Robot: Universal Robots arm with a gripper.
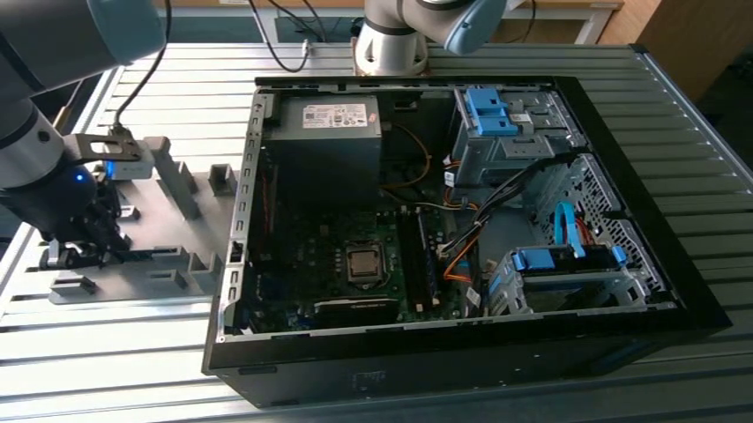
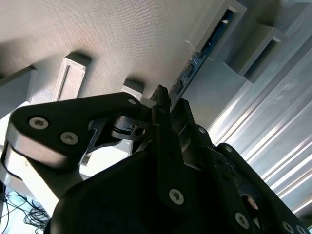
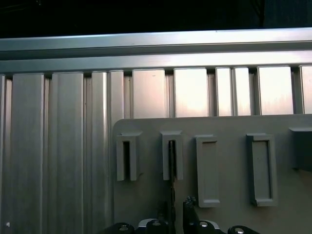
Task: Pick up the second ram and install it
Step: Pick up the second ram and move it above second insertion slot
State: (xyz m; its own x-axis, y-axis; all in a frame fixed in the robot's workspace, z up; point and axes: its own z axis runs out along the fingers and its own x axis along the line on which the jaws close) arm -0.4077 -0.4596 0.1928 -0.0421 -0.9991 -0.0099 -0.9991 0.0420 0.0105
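Observation:
The second ram (image 2: 204, 51) is a thin blue-green board standing on edge in the slots of grey holder blocks (image 2: 243, 34). In the first wrist view the ram (image 3: 171, 161) appears edge-on as a dark line running out of one slotted block. My gripper (image 2: 170, 100) is down over the near end of the stick, a finger on each side. In the first wrist view the gripper (image 3: 175, 212) is open, with a strip of grey plate showing between one fingertip (image 3: 189, 202) and the ram. In the exterior view the gripper (image 1: 85, 254) is low over the holder plate (image 1: 153, 264), at that view's left.
The open computer case (image 1: 459, 220) lies to the exterior view's right of the plate. Its motherboard carries long memory slots (image 1: 419, 264) beside the processor socket (image 1: 363, 263). Blue drive cages (image 1: 500, 115) and cables fill the case's far side. Ribbed aluminium table (image 3: 58, 146) surrounds the plate.

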